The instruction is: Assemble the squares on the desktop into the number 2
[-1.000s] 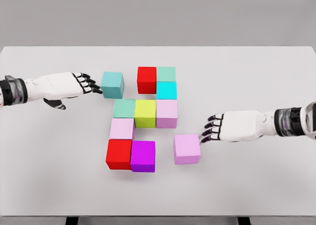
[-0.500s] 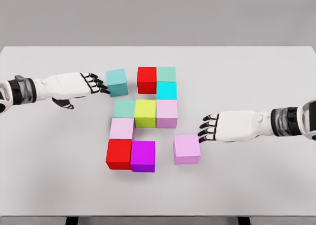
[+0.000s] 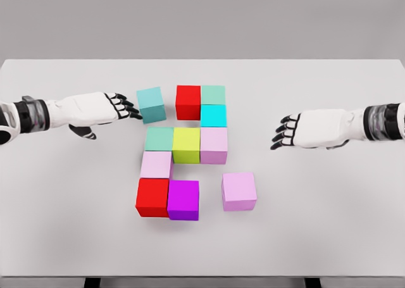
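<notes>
Coloured cubes lie on the white table [image 3: 329, 225]. A red cube [image 3: 188, 102], a green cube [image 3: 213, 95] and a cyan cube [image 3: 213, 116] form the top. Below them sit a green cube [image 3: 159, 139], a yellow cube [image 3: 186, 145] and a pink cube [image 3: 214, 145]. Lower left are a pale pink cube [image 3: 156, 165], a red cube [image 3: 152, 197] and a magenta cube [image 3: 183, 200]. A teal cube [image 3: 151, 104] stands slightly turned, left of the top red one, with my left hand [image 3: 126, 107] open and its fingertips at the cube's left face. A loose pink cube [image 3: 239, 191] lies apart at lower right. My right hand [image 3: 283, 132] hovers open, up and right of it.
My left hand pushed the teal cube rightward toward the top red cube, turning it slightly. My right hand drew away from the loose pink cube, moving up and to the right.
</notes>
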`<state>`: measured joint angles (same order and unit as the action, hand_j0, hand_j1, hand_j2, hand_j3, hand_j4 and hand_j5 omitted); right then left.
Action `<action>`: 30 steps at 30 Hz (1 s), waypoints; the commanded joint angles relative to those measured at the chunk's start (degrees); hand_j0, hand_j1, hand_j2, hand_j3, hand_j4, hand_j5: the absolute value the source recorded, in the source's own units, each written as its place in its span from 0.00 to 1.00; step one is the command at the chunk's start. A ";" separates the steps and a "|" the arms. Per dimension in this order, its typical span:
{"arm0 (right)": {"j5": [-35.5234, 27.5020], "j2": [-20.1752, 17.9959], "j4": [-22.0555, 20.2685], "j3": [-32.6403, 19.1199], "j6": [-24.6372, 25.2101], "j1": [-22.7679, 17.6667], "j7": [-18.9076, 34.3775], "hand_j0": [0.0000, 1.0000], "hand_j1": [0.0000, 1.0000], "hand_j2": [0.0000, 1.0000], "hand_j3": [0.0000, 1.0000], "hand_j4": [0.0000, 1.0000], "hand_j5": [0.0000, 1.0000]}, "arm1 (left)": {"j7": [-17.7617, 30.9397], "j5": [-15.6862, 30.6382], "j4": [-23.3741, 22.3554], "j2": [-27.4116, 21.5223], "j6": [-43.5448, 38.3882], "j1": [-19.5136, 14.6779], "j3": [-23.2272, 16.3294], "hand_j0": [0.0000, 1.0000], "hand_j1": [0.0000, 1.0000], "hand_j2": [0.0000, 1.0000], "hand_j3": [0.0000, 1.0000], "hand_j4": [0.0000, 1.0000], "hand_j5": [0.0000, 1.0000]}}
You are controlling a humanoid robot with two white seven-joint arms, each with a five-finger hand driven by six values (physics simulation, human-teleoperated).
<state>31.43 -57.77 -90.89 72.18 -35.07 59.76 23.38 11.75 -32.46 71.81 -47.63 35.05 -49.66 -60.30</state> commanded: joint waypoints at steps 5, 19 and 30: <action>-2.52 -1.38 -3.59 5.43 0.07 0.36 -2.81 1.00 1.00 1.00 1.00 1.00 1.00 | 0.38 0.29 -0.44 0.61 -0.05 -0.09 0.10 1.00 1.00 1.00 1.00 1.00 1.00; -2.34 -1.46 -8.52 5.61 0.07 0.09 -2.20 1.00 1.00 1.00 1.00 1.00 1.00 | 0.38 0.20 -3.25 1.22 -0.05 -0.70 0.10 1.00 1.00 1.00 1.00 1.00 1.00; -2.16 0.03 -9.22 5.70 0.07 -0.17 -2.02 1.00 1.00 1.00 1.00 1.00 1.00 | 0.64 0.20 -6.95 2.80 -0.05 -1.76 0.27 1.00 1.00 1.00 1.00 1.00 1.00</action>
<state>29.48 -57.82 -99.85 77.91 -35.08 59.59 21.36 12.37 -32.53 66.05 -45.28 35.05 -51.68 -60.19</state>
